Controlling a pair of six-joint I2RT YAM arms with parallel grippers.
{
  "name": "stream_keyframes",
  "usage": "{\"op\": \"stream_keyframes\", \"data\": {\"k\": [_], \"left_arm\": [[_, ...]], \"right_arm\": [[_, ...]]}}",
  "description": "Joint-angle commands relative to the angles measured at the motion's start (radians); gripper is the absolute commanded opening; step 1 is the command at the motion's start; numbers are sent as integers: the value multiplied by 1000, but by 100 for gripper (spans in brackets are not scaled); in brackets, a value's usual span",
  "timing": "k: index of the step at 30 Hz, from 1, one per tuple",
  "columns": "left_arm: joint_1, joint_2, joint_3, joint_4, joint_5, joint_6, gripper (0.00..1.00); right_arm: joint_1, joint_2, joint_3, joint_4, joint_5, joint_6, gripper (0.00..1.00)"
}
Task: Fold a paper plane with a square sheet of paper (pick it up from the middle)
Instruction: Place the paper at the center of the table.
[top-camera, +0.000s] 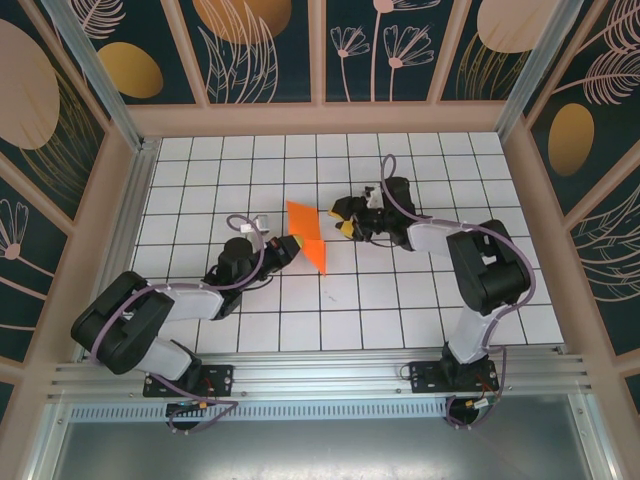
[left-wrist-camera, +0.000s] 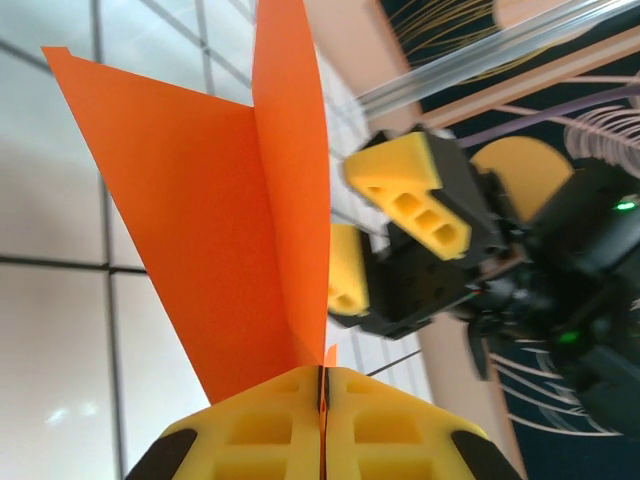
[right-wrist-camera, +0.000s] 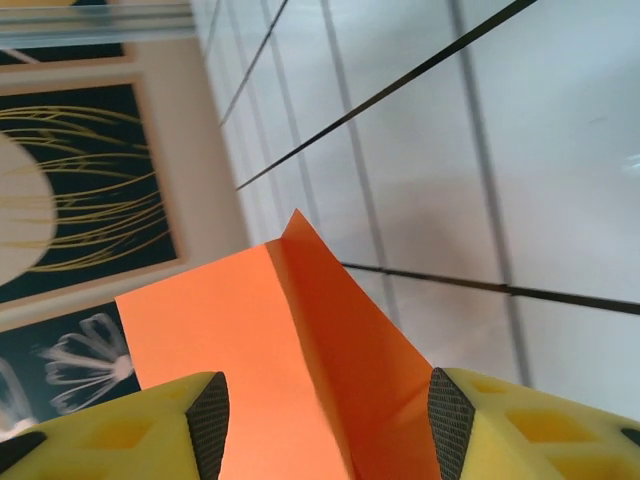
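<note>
Overhead, the folded orange paper sheet (top-camera: 307, 236) stands up off the white tiled table (top-camera: 400, 300) near the middle, between the two arms; the left gripper (top-camera: 290, 243) meets its lower left edge, and the right gripper (top-camera: 343, 220) sits just beside its right side. From that height the grip itself is too small to read.

Closer in, the left wrist camera settles it; the left gripper (left-wrist-camera: 322, 420) has its yellow fingers (left-wrist-camera: 260, 430) pressed together on the sheet's bottom corner, a thin orange line running down the seam between them. The paper (left-wrist-camera: 230, 200) rises from there as two panels meeting at an upright crease, one broad and triangular on the left, one narrow and tall on the right. Behind it the same camera catches the right gripper (left-wrist-camera: 365, 220) head-on, its yellow fingers plainly apart and beside the paper's right edge.

Likewise, the right wrist camera looks along its own gripper (right-wrist-camera: 320, 410); the textured black pads (right-wrist-camera: 205, 425) stand wide on either side, and the paper (right-wrist-camera: 290, 340) lies in the gap between them, its crease running up to a pointed tip over the tiles. Whether either pad touches the sheet cannot be told from this angle.
</note>
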Motion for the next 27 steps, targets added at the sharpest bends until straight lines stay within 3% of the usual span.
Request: {"op": "stream_keyframes", "data": {"k": [1, 7, 14, 27], "left_arm": [[-6, 34, 23, -76, 2, 50, 7], [-6, 142, 39, -53, 31, 58, 6], [-6, 215, 56, -51, 44, 65, 7], [-6, 232, 85, -106, 36, 79, 7]], "right_arm": [[-1, -69, 5, -231, 135, -262, 57], [58, -91, -7, -294, 185, -428, 47], [143, -34, 17, -332, 205, -506, 31], [241, 35, 56, -423, 288, -602, 28]]}}
